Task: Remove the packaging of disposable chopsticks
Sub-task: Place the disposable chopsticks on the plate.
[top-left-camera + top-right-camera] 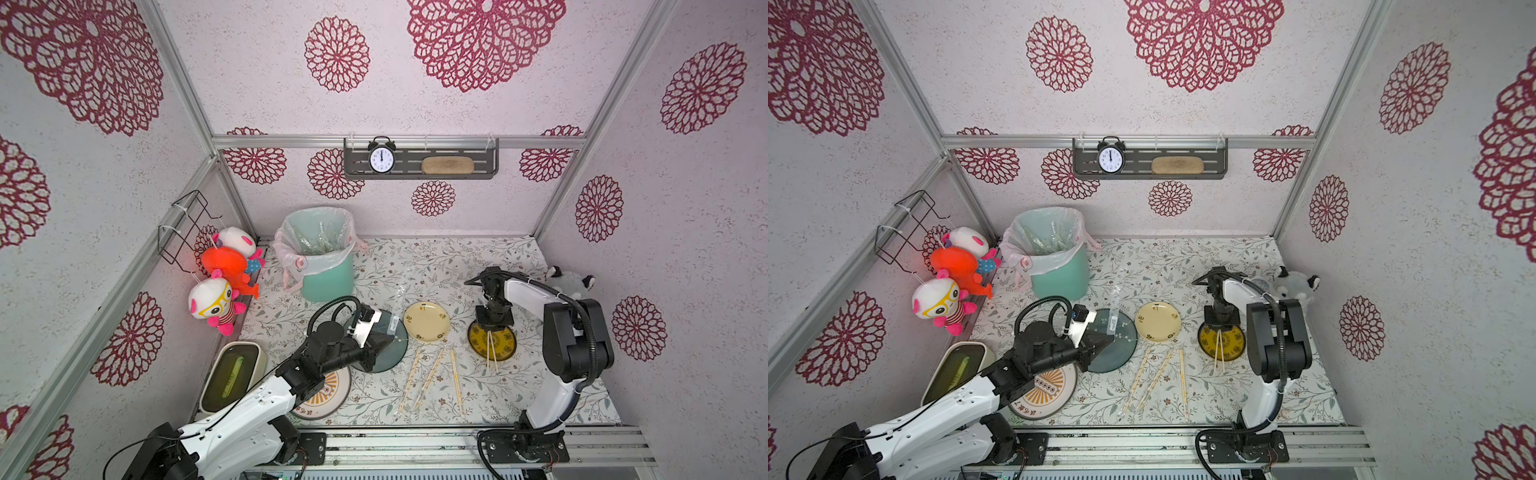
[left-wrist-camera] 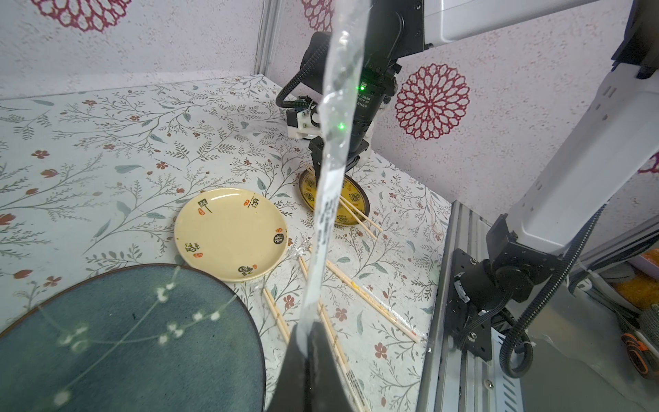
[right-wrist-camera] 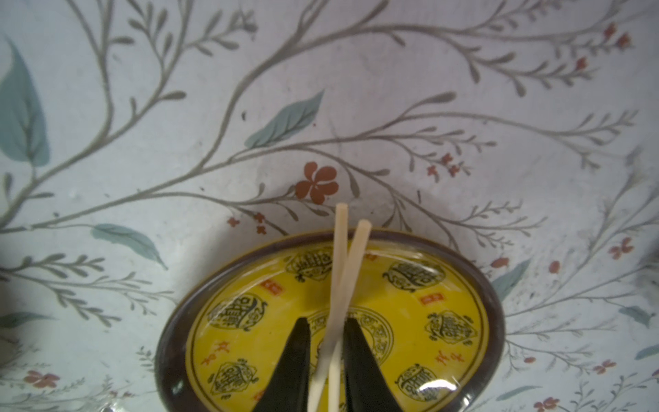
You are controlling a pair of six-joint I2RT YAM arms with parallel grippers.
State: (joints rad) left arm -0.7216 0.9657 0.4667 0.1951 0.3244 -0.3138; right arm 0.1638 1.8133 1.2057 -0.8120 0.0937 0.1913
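Note:
My left gripper (image 2: 307, 328) is shut on one end of a clear, crinkly packaging sleeve (image 2: 328, 214), which rises from the jaws with no sticks inside; both top views show the sleeve (image 1: 391, 324) (image 1: 1113, 322) over the blue-grey plate. The right gripper (image 3: 326, 321) hangs low over a yellow plate (image 3: 445, 285), open. A bare pair of disposable chopsticks (image 3: 342, 257) lies crossed between its fingers and juts past the rim (image 1: 491, 357). Three more wrapped pairs (image 1: 432, 376) lie on the cloth in front of the plates.
A cream plate (image 1: 426, 322) and a blue-grey plate (image 1: 395, 357) sit mid-table, a patterned plate (image 1: 332, 395) under my left arm. A green bin (image 1: 328, 274) with liner stands back left, a lidded box (image 1: 232, 374) front left, a grey plush (image 1: 569, 280) back right.

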